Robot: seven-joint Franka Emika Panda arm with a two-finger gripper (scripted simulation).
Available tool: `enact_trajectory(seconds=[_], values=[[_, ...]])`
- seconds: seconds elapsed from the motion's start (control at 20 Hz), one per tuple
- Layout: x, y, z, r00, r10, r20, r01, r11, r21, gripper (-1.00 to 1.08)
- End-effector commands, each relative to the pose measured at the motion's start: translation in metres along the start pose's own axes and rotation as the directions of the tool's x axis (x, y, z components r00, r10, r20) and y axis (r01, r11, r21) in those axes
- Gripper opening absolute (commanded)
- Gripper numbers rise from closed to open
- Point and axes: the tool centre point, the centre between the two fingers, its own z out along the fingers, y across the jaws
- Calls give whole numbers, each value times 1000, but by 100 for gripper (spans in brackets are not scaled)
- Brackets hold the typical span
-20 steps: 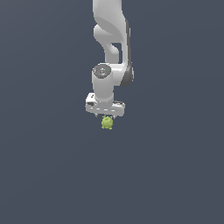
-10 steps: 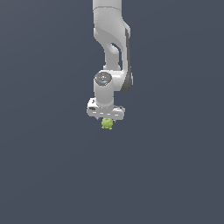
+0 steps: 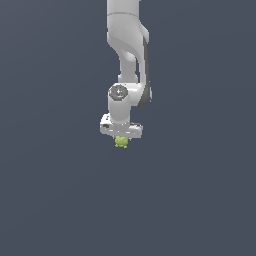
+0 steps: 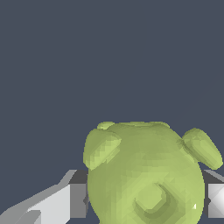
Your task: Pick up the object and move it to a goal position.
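you have the lump (image 3: 121, 142) tucked right under the gripper (image 3: 121, 137) at the end of the arm (image 3: 127, 50), with plain dark grey all around it in the exterior view and nothing else nearby. from the wrist view the lump (image 4: 146, 175) fills the space between the two fingers (image 4: 65, 203), one on each side and both hard up against it, so the jaws are pinching the lump rather than spread or pressed together on nothing. you cannot tell from these views whether it is off the ground or resting on it, since the background gives no shadow or edge to judge by, and no goal marker shows in either view.

treat the lump as small and probably light; it is narrower than the gripper, so weight should not trouble you. it looks stiff, with a rounded body and short stubby knobs sticking out. those knobs are the thing to mind: if a finger bears on a knob instead of the body, the lump could twist or pop out as you travel. the best hold is across the widest part of the body, between knobs, which seems to be roughly where you have it. the surface looks smooth, so move steadily and avoid sharp turns
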Motion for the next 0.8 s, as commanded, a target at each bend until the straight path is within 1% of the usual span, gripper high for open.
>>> enact_trajectory(seconds=[0.0, 0.4, 0.75], values=[[-1, 3, 3, 1000, 5, 5, -5, 1000, -2, -100], [-1, 2, 0, 1000, 5, 4, -5, 1000, -2, -100], [1, -11, -25, 1000, 5, 4, -5, 1000, -2, -100]])
